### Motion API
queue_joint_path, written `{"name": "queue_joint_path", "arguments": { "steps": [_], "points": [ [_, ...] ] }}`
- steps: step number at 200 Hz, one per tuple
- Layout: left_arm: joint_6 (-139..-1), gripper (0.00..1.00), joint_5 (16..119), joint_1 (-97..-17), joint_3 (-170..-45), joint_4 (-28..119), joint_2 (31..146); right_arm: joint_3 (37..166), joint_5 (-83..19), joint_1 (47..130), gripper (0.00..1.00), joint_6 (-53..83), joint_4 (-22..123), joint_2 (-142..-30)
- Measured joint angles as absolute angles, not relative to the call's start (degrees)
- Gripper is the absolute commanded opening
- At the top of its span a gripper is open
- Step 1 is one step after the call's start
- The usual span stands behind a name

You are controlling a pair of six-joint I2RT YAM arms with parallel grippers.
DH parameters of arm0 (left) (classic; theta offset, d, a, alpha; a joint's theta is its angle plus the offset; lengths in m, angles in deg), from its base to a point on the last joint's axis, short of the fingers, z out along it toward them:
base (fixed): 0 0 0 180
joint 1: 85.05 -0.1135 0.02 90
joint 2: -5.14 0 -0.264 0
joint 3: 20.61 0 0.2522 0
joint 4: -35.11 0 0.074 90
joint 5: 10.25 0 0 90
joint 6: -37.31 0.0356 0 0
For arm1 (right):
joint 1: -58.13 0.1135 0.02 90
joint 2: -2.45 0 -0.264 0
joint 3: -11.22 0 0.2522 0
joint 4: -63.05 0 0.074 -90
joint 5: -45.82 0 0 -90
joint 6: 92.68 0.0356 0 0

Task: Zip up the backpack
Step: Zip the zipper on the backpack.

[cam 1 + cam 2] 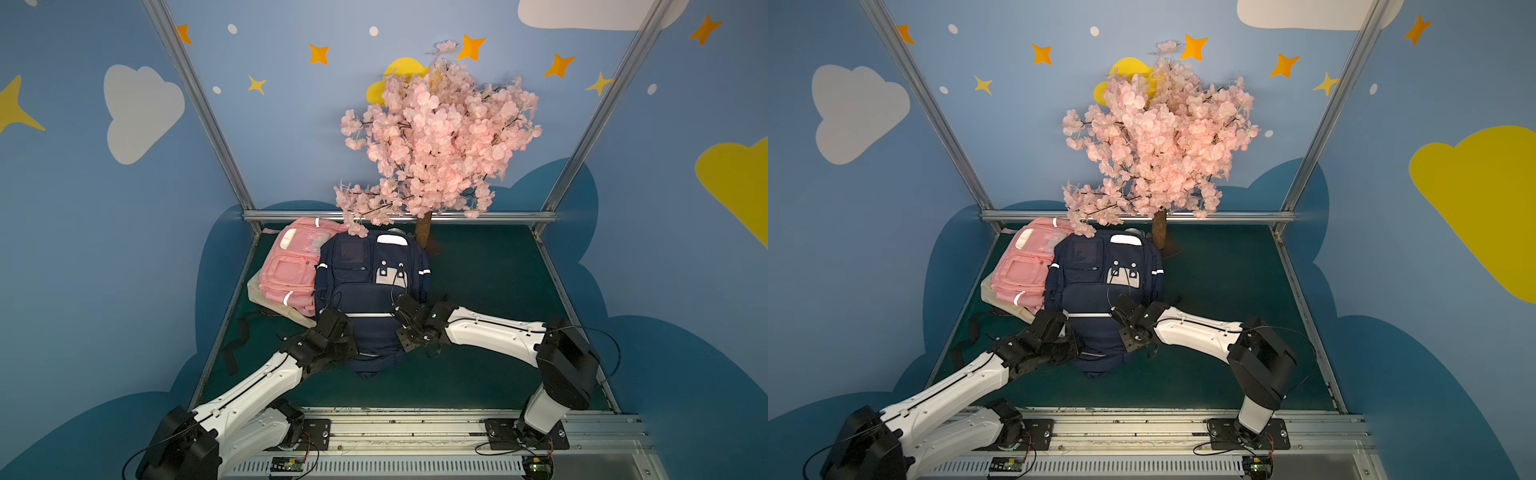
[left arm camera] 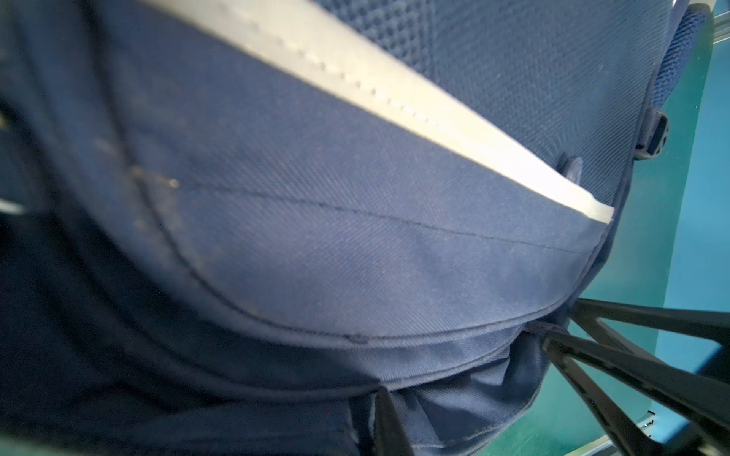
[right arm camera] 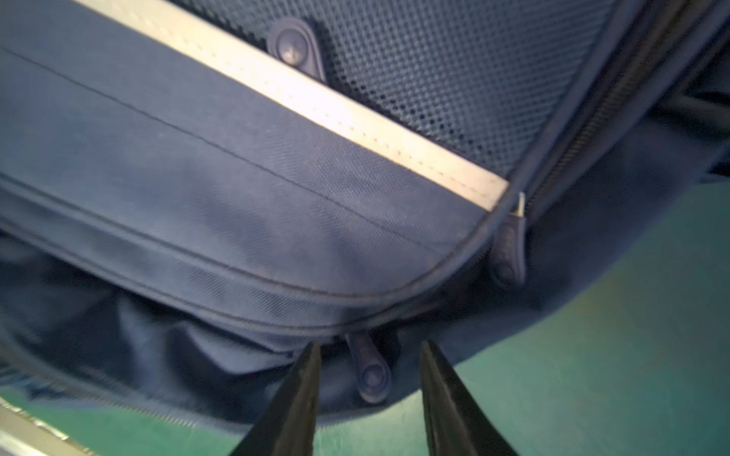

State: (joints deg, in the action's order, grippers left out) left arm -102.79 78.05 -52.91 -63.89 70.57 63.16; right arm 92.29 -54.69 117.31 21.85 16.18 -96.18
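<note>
Because the navy backpack [image 1: 370, 291], mid-table just right of a pink bag [image 1: 291, 270], looked soft and slack, the left gripper [image 2: 464, 365] pinched its fabric while the right gripper [image 3: 369, 351], jaws apart, straddled the zipper pull [image 3: 371, 375], judged the proper hold.

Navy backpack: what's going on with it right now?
Both arms are working at the near edge of the navy backpack, which lies on the green table. The left gripper looks pinched on the bag's fabric at that edge, holding it. The right gripper is open, its fingers straddling a zipper pull without closing on it. The opening beside the pull looks not yet zipped.
</note>
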Motion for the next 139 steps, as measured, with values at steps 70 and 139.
{"name": "queue_joint_path", "arguments": {
  "steps": [70, 139],
  "points": [
    [-102.79, 0.16, 78.07, -52.91, -63.89, 70.35, 63.25, 90.12, -52.46, 117.16, 0.34, 22.4, 18.54, -97.64],
    [-102.82, 0.17, 78.25, -52.91, -63.85, 70.09, 63.71, 89.91, -51.23, 117.77, 0.08, 22.88, 19.97, -99.74]
  ]
}}
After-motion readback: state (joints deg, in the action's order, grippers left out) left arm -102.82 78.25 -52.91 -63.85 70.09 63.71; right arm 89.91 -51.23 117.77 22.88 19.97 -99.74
